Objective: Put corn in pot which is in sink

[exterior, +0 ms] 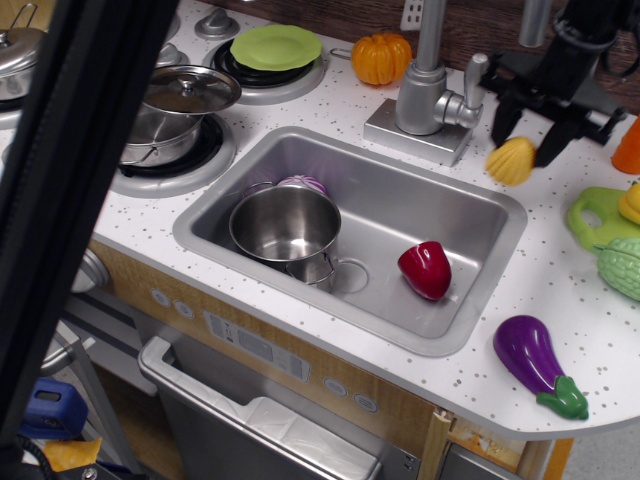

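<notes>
The yellow ridged corn [512, 161] hangs between the fingers of my black gripper [525, 147], lifted a little above the white counter just past the sink's far right corner. The gripper is shut on it. The shiny steel pot [285, 225] stands open and upright at the left end of the grey sink [400, 205], well to the left of and below the corn. Nothing shows inside the pot.
A red pepper [425, 268] lies in the sink's right half and a purple piece [303, 183] sits behind the pot. The faucet [428, 90] stands just left of the gripper. An eggplant [535, 360], green board [598, 215], pumpkin [381, 58] and lidded pot [180, 100] are nearby.
</notes>
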Robot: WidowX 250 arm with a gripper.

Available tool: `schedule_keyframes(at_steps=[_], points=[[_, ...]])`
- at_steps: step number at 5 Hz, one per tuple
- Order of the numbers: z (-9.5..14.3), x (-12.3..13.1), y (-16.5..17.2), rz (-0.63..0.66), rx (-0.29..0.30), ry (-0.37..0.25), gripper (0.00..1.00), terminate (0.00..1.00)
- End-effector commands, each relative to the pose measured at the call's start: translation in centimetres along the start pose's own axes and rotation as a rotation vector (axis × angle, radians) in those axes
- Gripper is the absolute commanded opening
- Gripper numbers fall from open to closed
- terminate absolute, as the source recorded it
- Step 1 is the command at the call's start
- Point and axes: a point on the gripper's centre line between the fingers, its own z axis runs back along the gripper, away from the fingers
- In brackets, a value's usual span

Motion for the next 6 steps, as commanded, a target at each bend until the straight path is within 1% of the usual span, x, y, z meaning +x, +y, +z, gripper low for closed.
schedule_keyframes(at_steps=[1,2,3,4,5,6], points=[[5.0,-0.2,2.8,0.056,0.004,-0.105,0.0,0.0],[4.4,-1.6,4.1,0.074,0.015,-0.11,0.0,0.0],[3.1,-3.2,5.8,0.092,-0.007,-0.134,0.0,0.0],[2.7,-4.1,8.0,0.086,-0.004,-0.127,0.0,0.0],[1.8,-5.8,10.2,0.096,0.001,-0.125,0.0,0.0],[0.3,-7.4,11.8,0.112,-0.025,-0.12,0.0,1.0]])
